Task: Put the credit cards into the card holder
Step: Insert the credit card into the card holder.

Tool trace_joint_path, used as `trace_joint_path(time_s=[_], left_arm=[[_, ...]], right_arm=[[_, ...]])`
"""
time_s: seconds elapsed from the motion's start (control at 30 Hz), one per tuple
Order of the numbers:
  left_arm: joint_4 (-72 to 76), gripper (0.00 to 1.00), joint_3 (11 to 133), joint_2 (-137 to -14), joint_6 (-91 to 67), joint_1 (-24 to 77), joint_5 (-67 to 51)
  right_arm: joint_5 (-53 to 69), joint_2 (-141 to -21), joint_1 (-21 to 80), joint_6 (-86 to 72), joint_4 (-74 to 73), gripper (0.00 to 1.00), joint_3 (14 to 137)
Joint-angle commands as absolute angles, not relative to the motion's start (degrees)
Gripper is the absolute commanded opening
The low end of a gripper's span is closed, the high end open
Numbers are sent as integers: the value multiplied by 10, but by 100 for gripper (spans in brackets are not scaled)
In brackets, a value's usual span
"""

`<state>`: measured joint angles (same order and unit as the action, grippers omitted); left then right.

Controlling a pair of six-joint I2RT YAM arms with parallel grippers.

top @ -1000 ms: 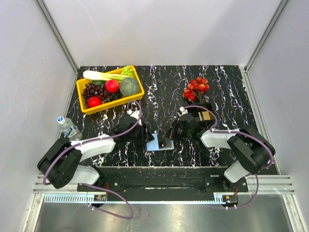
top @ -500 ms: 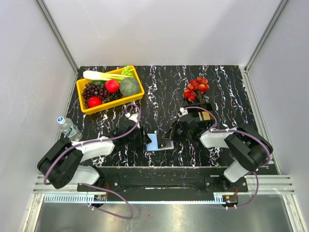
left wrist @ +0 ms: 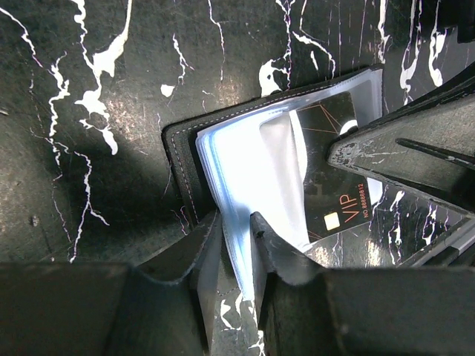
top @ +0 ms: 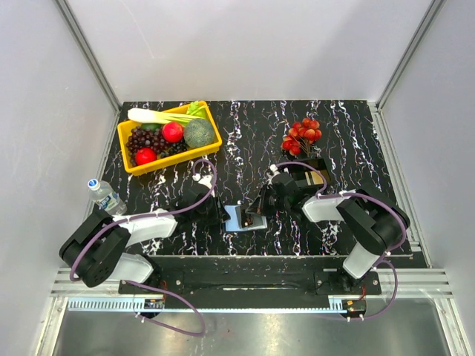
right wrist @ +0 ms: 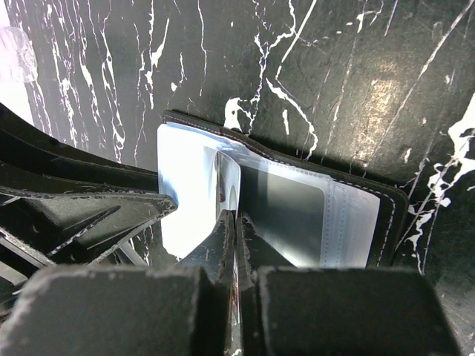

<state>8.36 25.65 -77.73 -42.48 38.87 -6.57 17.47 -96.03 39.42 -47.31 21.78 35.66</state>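
The open card holder (top: pixel 241 217) lies flat; the left gripper (left wrist: pixel 237 241) has just narrowed onto its sleeve edge, steadying it. Over its middle the right gripper (right wrist: pixel 234 226), fingers pressed together, seems to feed in the VIP card (left wrist: pixel 334 185).

The card holder (left wrist: pixel 182 159) looks like matt black stitched leather. Its sleeves (left wrist: pixel 241 167) are clear glossy plastic and the card (left wrist: pixel 338 196) is smooth and dark. The table (left wrist: pixel 111 81) is glossy marble-look, and my left fingers (left wrist: pixel 187 256) are matt black plastic.
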Motion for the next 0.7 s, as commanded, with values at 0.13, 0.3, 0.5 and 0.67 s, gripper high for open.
trace_joint_path(time_s=[0.13, 0.3, 0.5, 0.67], left_arm=[[91, 22, 252, -790, -425, 389, -75], [91, 18, 255, -791, -424, 389, -75], [90, 17, 261, -797, -421, 389, -79], [89, 16, 262, -797, -422, 389, -77]], right_arm=[[134, -951, 401, -417, 72, 0, 374], [116, -947, 401, -410, 35, 11, 385], [169, -988, 401, -405, 45, 21, 410], [204, -993, 403, -403, 53, 27, 423]])
